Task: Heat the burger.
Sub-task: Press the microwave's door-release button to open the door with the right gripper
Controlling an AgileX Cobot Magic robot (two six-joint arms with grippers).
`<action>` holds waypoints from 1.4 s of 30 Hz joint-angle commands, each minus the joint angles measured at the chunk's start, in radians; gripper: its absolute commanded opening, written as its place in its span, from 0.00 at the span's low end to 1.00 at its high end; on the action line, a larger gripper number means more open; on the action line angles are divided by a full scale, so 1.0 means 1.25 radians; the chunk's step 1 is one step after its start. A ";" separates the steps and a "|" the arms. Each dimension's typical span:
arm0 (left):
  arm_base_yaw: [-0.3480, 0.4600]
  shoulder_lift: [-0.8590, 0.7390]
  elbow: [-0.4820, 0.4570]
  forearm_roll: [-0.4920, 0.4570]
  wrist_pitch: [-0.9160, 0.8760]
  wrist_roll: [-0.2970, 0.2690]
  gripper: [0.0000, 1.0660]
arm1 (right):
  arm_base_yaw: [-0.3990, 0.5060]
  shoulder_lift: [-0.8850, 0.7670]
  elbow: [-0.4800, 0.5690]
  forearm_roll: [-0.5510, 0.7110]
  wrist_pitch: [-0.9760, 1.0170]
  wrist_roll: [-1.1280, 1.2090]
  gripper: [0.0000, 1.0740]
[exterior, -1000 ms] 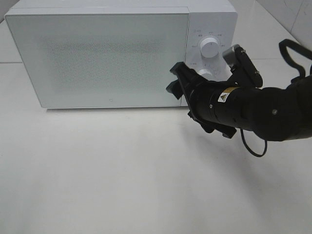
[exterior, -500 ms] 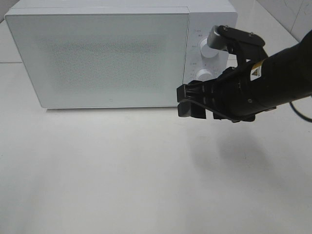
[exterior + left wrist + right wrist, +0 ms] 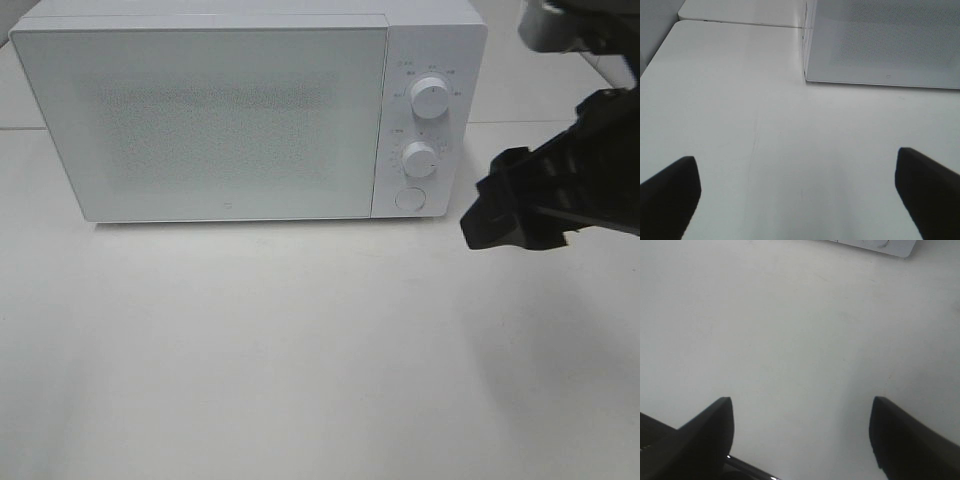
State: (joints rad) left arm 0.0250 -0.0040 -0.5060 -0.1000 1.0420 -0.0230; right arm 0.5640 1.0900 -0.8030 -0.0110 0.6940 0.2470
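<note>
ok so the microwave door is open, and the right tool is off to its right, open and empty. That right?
Not quite. The microwave door is shut, sitting flush across the front, as the exterior high view shows. The rest stands: the right tool is off to its right, open and empty.

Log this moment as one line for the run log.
microwave: shut | burger: not in view | right gripper: open, empty, beside microwave | left gripper: open, empty, over table

High camera looks down on microwave [image 3: 220, 110] and table [image 3: 250, 350]; both wrist cameras face that table closely.
</note>
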 commanded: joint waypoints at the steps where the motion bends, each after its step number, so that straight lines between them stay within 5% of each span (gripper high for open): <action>1: 0.002 -0.015 0.000 -0.003 -0.009 -0.002 0.94 | -0.005 -0.091 -0.007 0.002 0.105 -0.056 0.74; 20: 0.002 -0.015 0.000 -0.003 -0.009 -0.002 0.94 | -0.011 -0.482 0.023 -0.021 0.389 -0.126 0.71; 27: 0.002 -0.015 0.000 -0.003 -0.009 -0.002 0.94 | -0.157 -0.639 0.106 -0.021 0.377 -0.170 0.71; 42: 0.002 -0.015 0.000 -0.003 -0.009 -0.002 0.94 | -0.324 -0.840 0.207 0.082 0.282 -0.175 0.71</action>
State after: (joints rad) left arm 0.0250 -0.0040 -0.5060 -0.1000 1.0420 -0.0230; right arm 0.1670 0.0490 -0.5460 0.0830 1.0600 0.0470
